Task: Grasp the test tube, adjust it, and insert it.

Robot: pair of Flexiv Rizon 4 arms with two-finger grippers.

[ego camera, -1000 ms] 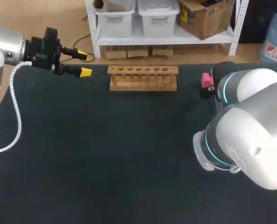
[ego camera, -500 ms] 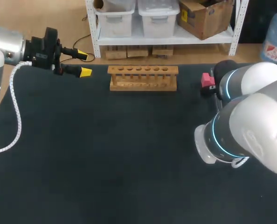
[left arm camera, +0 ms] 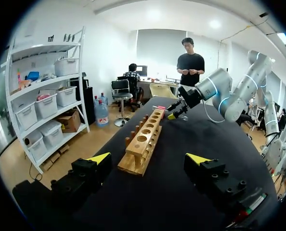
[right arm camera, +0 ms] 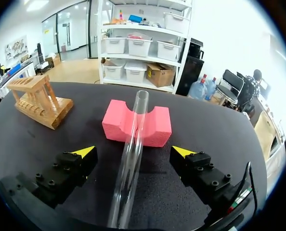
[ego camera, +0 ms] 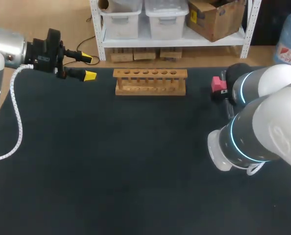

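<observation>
test tube on pink block, rack apart

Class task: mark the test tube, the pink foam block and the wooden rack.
test tube (right arm camera: 131,156), right wrist view, mid-length of the glass.
pink foam block (right arm camera: 157,131), right wrist view, its near face.
wooden rack (ego camera: 150,73), head view, its holed top bar.

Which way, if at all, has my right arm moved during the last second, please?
Yes: the right arm has shifted slightly rightward, away from the wooden rack, and up the view toward the pink block.
</observation>
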